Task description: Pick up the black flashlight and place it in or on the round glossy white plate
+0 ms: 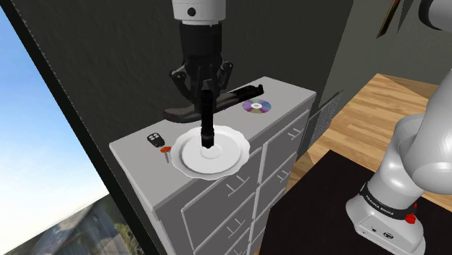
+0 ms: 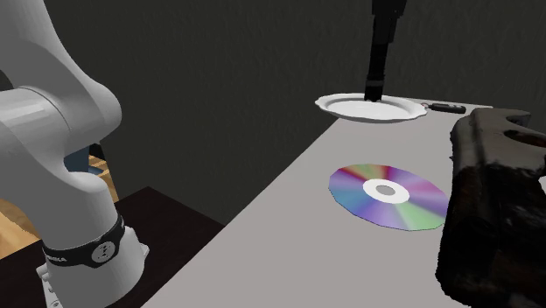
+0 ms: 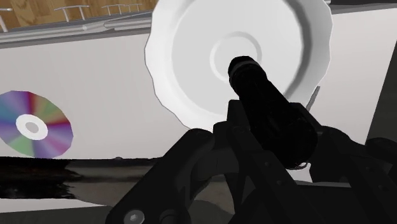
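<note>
My gripper (image 1: 205, 85) is shut on the black flashlight (image 1: 207, 119), which hangs upright with its lower end at the middle of the round white plate (image 1: 190, 161). I cannot tell whether that end touches the plate or hovers just above it. The second exterior view has the flashlight (image 2: 377, 61) standing straight over the plate (image 2: 339, 105) at the far end of the cabinet top. Looking along the gripper (image 3: 267, 137), the flashlight (image 3: 264, 102) points at the scalloped plate (image 3: 191, 63) below it.
The plate sits on a white chest of drawers (image 1: 239, 195). A rainbow disc (image 1: 256, 106) (image 2: 388, 194) and a long dark lumpy object (image 1: 217, 100) (image 2: 490, 201) lie beyond the plate. A black key fob (image 1: 154, 139) and a small orange-tipped item (image 1: 166, 151) lie beside it.
</note>
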`<control>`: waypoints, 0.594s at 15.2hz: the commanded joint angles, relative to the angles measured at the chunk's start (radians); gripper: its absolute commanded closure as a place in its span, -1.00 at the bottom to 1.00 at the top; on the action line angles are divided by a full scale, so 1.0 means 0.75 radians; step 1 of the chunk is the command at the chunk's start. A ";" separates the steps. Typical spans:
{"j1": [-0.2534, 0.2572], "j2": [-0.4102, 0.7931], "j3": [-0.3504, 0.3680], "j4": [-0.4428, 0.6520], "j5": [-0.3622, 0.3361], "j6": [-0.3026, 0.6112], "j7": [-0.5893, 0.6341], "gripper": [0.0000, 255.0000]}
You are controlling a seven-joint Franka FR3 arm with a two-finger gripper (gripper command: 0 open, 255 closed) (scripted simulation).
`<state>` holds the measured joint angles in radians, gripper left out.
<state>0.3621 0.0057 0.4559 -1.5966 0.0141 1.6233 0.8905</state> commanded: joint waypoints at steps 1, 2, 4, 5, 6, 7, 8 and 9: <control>0.000 -0.003 0.000 -0.028 0.001 0.027 0.000 1.00; 0.000 -0.002 0.000 -0.028 0.001 0.027 0.000 1.00; 0.000 -0.002 0.000 -0.027 0.001 0.027 0.000 1.00; 0.000 -0.002 0.000 -0.027 0.001 0.027 0.000 1.00; 0.000 -0.002 0.000 -0.027 0.001 0.027 0.000 1.00; 0.000 -0.002 0.000 -0.027 0.001 0.027 0.000 1.00; 0.000 -0.002 0.000 -0.027 0.001 0.027 0.000 1.00; 0.000 -0.002 0.000 -0.027 0.001 0.027 0.000 -1.00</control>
<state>0.3624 0.0042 0.4562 -1.6172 0.0149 1.6431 0.8907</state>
